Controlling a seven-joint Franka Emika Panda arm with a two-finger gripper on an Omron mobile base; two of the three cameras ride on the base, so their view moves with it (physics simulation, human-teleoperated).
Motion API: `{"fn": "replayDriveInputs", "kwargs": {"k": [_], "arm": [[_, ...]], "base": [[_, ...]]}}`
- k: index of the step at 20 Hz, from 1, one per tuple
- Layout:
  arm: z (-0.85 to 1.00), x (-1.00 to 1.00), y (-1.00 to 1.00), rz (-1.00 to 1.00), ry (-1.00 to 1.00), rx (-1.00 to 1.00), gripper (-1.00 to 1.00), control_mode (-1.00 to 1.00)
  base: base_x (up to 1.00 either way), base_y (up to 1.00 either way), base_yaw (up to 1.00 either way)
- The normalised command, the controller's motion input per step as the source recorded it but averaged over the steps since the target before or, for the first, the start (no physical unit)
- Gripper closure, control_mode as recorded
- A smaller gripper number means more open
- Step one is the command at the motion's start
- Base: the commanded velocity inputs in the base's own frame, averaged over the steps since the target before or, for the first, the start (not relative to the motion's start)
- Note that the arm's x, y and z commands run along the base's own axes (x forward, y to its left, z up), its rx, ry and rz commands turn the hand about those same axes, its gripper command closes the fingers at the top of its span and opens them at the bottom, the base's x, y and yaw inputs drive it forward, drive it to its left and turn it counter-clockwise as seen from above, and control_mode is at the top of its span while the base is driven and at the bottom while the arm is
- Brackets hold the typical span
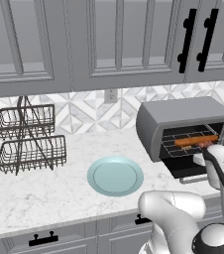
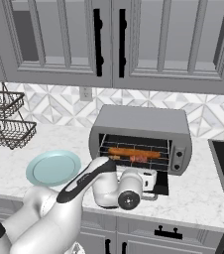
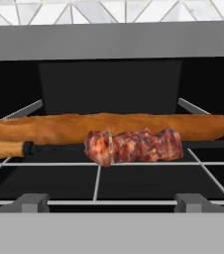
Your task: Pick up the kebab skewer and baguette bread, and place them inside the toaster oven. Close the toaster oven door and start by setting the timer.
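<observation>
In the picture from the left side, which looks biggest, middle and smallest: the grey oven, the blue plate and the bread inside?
Largest to smallest, as they look in the left base view:
1. toaster oven
2. pale blue plate, though it sits nearer the camera, which flatters it
3. baguette bread, clearly smallest

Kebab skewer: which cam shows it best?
Hand view: the kebab skewer lies close up on the rack in front of the baguette bread, chunks and handle distinct. In the base views it is a small reddish patch inside the toaster oven.
</observation>
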Motion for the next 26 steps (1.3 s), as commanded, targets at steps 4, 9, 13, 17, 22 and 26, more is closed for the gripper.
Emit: {"fn": "replayDriveInputs", "kwargs": {"k": [4,9,13,17,22,26], "arm": [[0.00,0.07,0.00,0.00,0.00,0.00,-1.00,-1.00],[0.00,0.07,0.00,0.00,0.00,0.00,-1.00,-1.00],[0.00,0.08,0.00,0.00,0.00,0.00,-1.00,-1.00],[0.00,0.08,0.00,0.00,0.00,0.00,-1.00,-1.00],[-0.01,0.09,0.00,0.00,0.00,0.00,-1.00,-1.00],[0.00,0.13,0.00,0.00,0.00,0.00,-1.00,-1.00]], "base": [[0.00,0.00,0.00],[0.00,0.00,0.00],[0.00,0.00,0.00],[0.00,0.00,0.00],[0.00,0.00,0.00],[0.00,0.00,0.00]]}}
